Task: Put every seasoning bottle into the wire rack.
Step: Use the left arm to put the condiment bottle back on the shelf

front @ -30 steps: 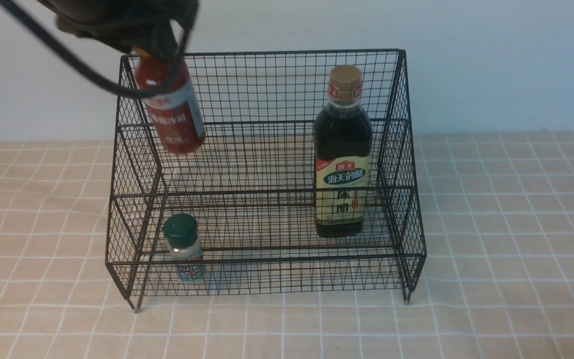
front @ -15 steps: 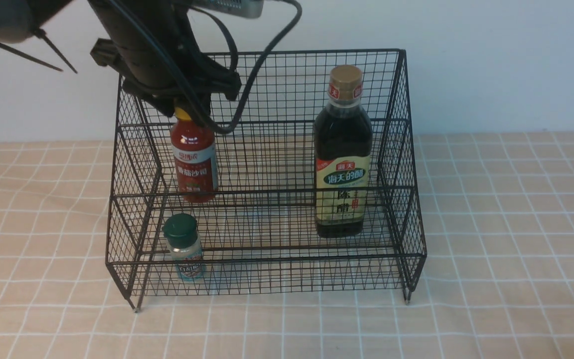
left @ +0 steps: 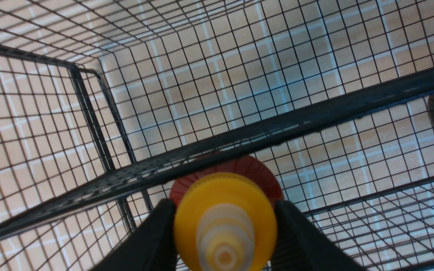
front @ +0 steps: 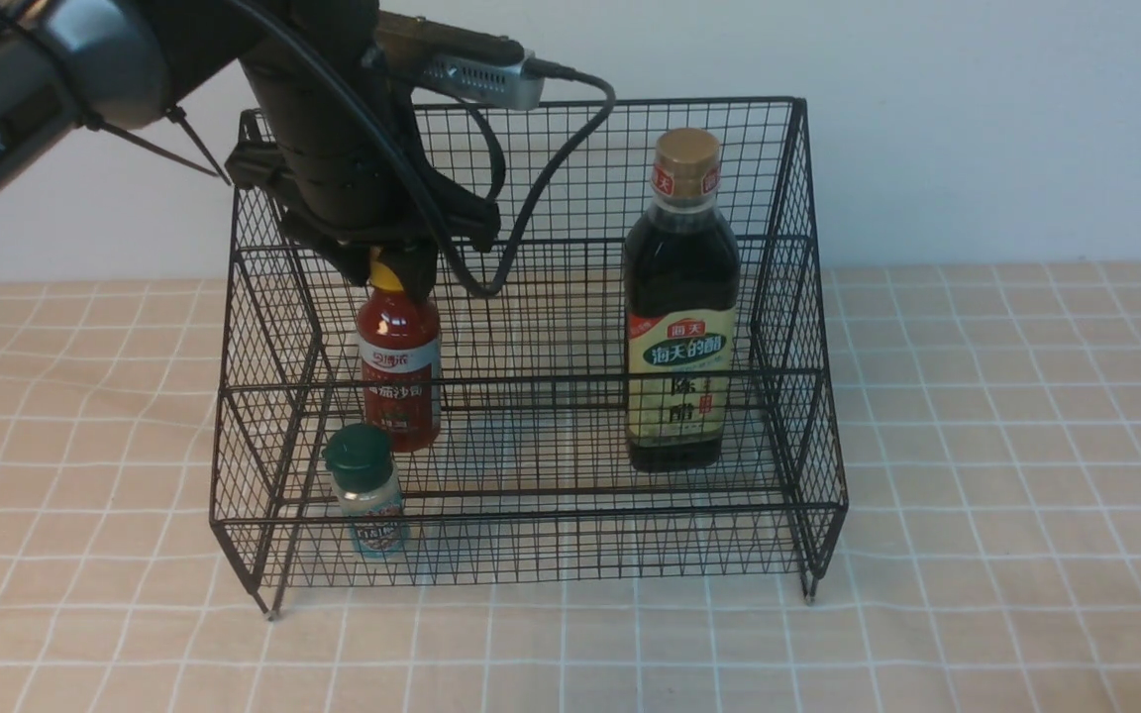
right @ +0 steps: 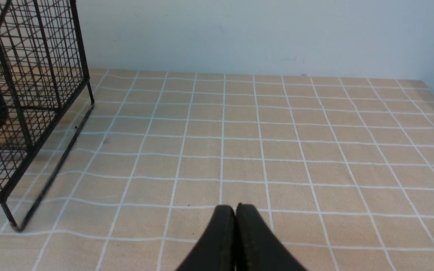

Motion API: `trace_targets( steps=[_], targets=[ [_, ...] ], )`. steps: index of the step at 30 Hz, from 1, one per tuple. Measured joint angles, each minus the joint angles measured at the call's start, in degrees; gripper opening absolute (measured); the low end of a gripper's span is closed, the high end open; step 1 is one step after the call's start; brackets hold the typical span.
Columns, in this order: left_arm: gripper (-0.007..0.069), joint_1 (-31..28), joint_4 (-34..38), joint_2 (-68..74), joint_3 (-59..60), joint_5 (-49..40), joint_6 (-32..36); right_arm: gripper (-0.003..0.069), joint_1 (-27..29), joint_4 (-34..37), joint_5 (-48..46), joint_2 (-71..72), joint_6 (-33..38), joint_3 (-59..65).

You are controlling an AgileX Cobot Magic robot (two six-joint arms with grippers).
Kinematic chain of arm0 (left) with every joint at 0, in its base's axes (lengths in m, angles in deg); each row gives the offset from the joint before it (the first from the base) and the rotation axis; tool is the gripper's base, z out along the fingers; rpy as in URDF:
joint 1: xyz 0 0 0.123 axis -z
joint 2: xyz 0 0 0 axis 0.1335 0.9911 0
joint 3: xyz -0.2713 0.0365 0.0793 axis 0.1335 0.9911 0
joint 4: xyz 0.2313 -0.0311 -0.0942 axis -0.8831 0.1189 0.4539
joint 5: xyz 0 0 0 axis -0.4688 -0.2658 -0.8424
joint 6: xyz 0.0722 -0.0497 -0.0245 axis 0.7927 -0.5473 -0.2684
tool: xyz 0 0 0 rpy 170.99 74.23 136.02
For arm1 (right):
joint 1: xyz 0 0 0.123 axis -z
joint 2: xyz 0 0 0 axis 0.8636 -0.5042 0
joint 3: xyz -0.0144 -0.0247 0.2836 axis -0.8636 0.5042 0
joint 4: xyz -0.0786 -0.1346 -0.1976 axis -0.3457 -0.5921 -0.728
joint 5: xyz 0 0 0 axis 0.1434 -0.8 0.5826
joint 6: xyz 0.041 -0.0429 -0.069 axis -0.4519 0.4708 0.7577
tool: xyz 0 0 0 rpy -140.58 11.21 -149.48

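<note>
My left gripper is shut on the yellow nozzle cap of the red sauce bottle. It holds the bottle upright inside the wire rack, on the left, with the base low over the rear shelf; I cannot tell whether it touches. The tall dark vinegar bottle stands in the rack on the right. In the front lower tier, left of centre, sits the small shaker with the green lid. My right gripper is shut and empty over the cloth, to the right of the rack.
A peach checked tablecloth covers the table on all sides of the rack. A pale wall rises close behind it. The left arm's cable loops over the rack's top rim.
My left arm has come down from above the rack's left rim. The red sauce bottle, tilted before, now hangs upright and much lower inside the rack. Nothing else has moved.
</note>
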Motion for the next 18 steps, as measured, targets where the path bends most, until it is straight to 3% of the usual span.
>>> trace_targets(
  steps=[18],
  targets=[
    [0.0333, 0.0, -0.2, 0.1, -0.1, 1.3, -0.4, -0.0013, 0.0, 0.0, 0.0, 0.0, 0.0, 0.0]
  ],
)
